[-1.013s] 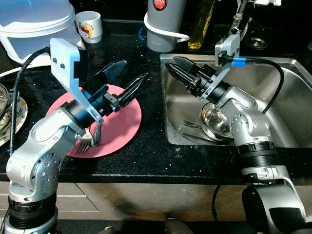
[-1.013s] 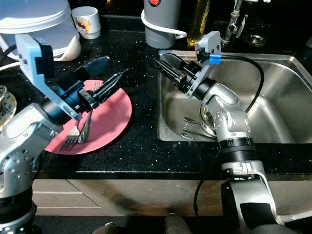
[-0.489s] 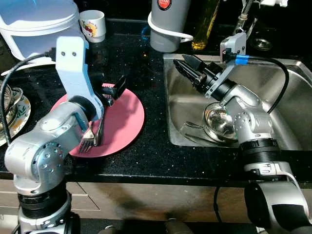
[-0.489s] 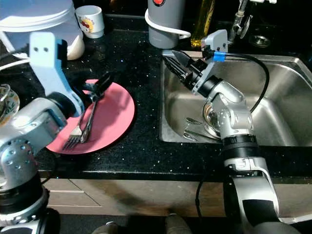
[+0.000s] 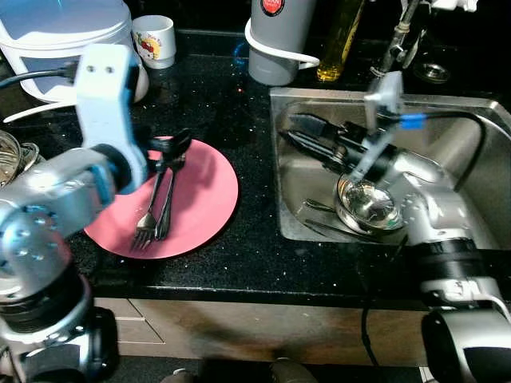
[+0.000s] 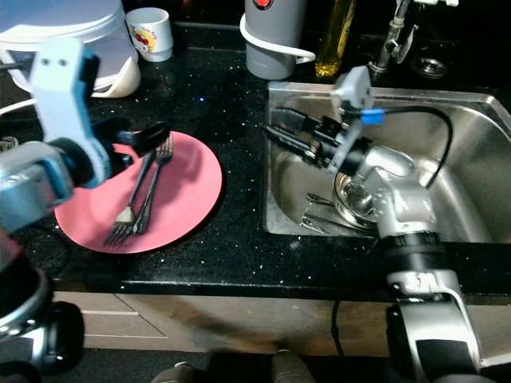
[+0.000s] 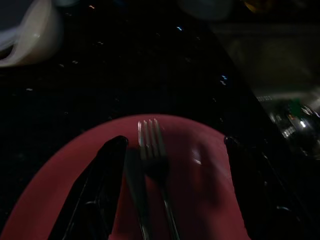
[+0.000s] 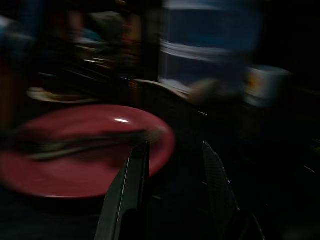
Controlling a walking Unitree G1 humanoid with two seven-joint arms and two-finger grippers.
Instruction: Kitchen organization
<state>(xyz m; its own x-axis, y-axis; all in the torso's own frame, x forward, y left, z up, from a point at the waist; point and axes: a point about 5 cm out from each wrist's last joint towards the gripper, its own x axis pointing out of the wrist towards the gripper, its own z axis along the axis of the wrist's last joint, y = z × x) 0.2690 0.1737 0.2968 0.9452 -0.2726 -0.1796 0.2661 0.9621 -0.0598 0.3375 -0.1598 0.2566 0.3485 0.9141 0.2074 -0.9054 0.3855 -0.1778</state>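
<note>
A pink plate (image 5: 200, 203) lies on the black counter with two forks (image 5: 157, 209) side by side on it, one's tines toward the front edge, the other's toward the back. My left gripper (image 5: 169, 150) hovers open over the plate's far rim, above the forks' far ends. In the left wrist view its fingers (image 7: 102, 175) stand either side of a fork (image 7: 152, 150) without touching it. My right gripper (image 5: 297, 134) is open and empty above the left part of the steel sink (image 5: 455, 120), pointing toward the plate. A shiny metal bowl (image 5: 369, 203) and loose cutlery (image 5: 319, 219) lie in the sink.
At the back stand a white lidded container (image 5: 56, 32), a printed mug (image 5: 156, 38), a grey jug (image 5: 275, 40), an oil bottle (image 5: 339, 40) and the tap (image 5: 399, 36). A patterned dish (image 5: 12, 152) sits at far left. The counter's front edge (image 5: 239, 283) is close.
My left arm has swung back, drawing its open gripper from over the plate's right side to its far rim. My right gripper has dropped lower over the sink and levelled out.
</note>
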